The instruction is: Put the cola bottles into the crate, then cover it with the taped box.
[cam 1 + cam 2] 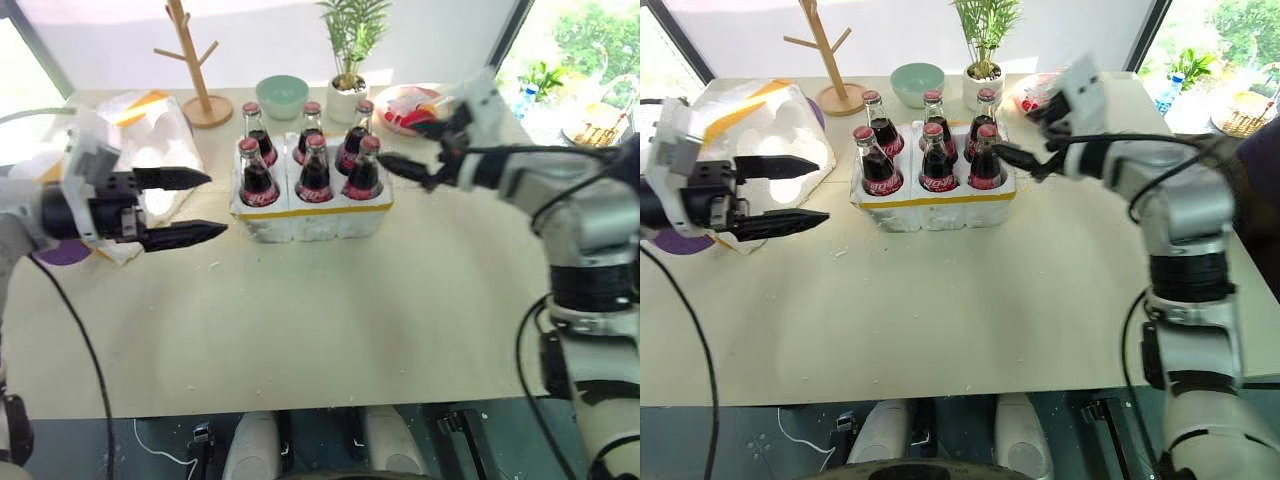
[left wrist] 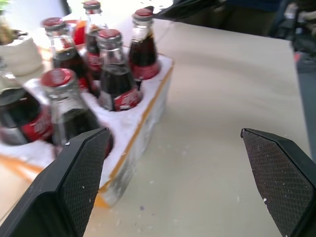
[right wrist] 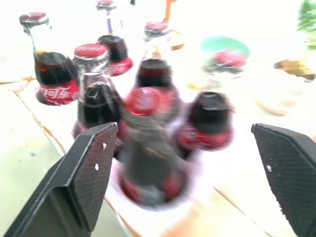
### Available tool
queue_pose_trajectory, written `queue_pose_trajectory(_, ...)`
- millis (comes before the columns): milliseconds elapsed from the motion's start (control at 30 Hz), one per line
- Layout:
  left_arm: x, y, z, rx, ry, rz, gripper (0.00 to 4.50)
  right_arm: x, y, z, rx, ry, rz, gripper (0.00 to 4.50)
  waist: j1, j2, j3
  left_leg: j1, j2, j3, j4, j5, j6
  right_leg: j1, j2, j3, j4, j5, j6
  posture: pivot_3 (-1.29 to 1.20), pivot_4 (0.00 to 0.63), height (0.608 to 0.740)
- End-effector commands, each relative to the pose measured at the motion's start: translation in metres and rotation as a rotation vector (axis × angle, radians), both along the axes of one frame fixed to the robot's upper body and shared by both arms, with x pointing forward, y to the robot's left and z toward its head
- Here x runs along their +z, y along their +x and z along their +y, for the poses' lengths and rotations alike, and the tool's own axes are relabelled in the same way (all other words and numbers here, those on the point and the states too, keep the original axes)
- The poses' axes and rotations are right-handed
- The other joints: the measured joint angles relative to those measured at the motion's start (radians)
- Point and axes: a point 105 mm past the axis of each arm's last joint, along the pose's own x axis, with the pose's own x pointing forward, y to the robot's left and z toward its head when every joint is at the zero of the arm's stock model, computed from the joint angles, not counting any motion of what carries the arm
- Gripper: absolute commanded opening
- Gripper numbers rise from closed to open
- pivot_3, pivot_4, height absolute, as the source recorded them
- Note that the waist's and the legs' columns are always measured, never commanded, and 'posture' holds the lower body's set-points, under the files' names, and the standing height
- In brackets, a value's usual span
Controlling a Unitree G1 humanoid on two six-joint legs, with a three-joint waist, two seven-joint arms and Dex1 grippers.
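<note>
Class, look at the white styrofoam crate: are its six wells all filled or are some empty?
All filled. Six cola bottles stand upright in the crate, one per well.

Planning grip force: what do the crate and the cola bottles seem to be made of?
The crate: apparently white styrofoam, matte and crumbly, with chipped edges and crumbs on the table; a thin glossy yellow tape band.
The cola bottles: seemingly clear glass with bright glints, red caps, probably metal.

Right wrist view: the nearest small glass cola bottle with the red cap [image 3: 148,148] smears into a blur, label unreadable. At its two o'clock, the pale green bowl [image 3: 225,47] is washed out. In the head views, the big yellow-taped white styrofoam box [image 1: 150,140] sits partly hidden behind the left black two-fingered gripper [image 1: 195,207].
</note>
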Motion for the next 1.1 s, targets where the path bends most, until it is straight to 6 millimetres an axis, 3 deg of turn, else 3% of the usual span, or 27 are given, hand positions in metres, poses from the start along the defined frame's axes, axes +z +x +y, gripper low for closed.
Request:
queue_pose_trajectory(33, 0.022, -0.01, 0.026, 0.165, 0.039, -0.118, 4.5, 0.027, -0.025, -0.017, 0.059, -0.01, -0.024, 4.44, -0.002, 0.0, 0.0, 0.0, 0.0, 0.0, 0.0, -0.002, 0.003, 0.0, 0.0, 0.0, 0.0, 0.0, 0.0, 0.0, 0.15, 0.74)
queue_pose_trajectory(167, 0.028, -0.024, 0.06, 0.352, 0.108, -0.127, 4.5, 0.055, -0.041, -0.016, 0.144, 0.066, -0.047, 4.44, -0.012, 0.0, 0.0, 0.002, 0.001, 0.0, -0.001, -0.002, 0.004, 0.0, 0.001, 0.0, 0.0, 0.0, 0.0, 0.0, 0.15, 0.74)
queue_pose_trajectory(267, 0.024, -0.042, 0.103, 0.541, 0.212, -0.075, 4.5, 0.07, -0.054, -0.007, 0.256, 0.145, -0.052, 4.44, -0.025, 0.001, 0.0, 0.001, 0.002, 0.0, -0.002, -0.002, 0.003, -0.002, 0.001, 0.0, 0.001, -0.001, -0.003, 0.0, 0.15, 0.74)
queue_pose_trajectory(433, -0.003, -0.055, 0.181, 0.786, 0.381, 0.106, 4.5, 0.065, -0.084, 0.013, 0.519, 0.087, -0.027, 4.44, -0.024, 0.001, 0.0, 0.002, 0.001, 0.002, -0.007, -0.002, 0.002, -0.004, -0.001, 0.0, 0.0, -0.002, -0.004, 0.0, 0.15, 0.74)
queue_pose_trajectory(567, -0.013, -0.043, 0.212, 0.845, 0.43, 0.166, 4.5, 0.065, -0.103, 0.022, 0.677, 0.079, -0.006, 4.44, -0.013, 0.0, 0.0, 0.001, 0.001, 0.002, -0.011, 0.0, 0.0, -0.007, -0.004, 0.0, 0.0, -0.002, -0.005, 0.0, 0.15, 0.74)
queue_pose_trajectory(667, -0.022, -0.031, 0.221, 0.839, 0.464, 0.204, 4.5, 0.065, -0.106, 0.025, 0.708, 0.077, -0.007, 4.44, -0.005, 0.0, -0.001, 0.0, 0.0, 0.004, -0.012, 0.0, 0.0, -0.009, -0.007, 0.0, -0.001, -0.001, -0.006, 0.0, 0.15, 0.74)
queue_pose_trajectory(933, -0.049, 0.021, 0.209, 0.744, 0.47, 0.293, 4.5, 0.054, -0.112, 0.026, 0.68, 0.07, -0.006, 4.44, 0.005, -0.003, -0.002, -0.003, -0.002, 0.011, -0.012, 0.002, -0.003, -0.013, -0.004, 0.0, 0.001, 0.002, -0.002, 0.0, 0.15, 0.74)
queue_pose_trajectory(1100, -0.064, 0.042, 0.201, 0.704, 0.502, 0.357, 4.5, 0.05, -0.115, 0.022, 0.63, 0.074, -0.009, 4.44, 0.003, -0.003, -0.002, -0.002, -0.001, 0.01, -0.011, 0.002, -0.004, -0.013, -0.001, 0.0, 0.002, 0.002, -0.002, 0.0, 0.15, 0.74)
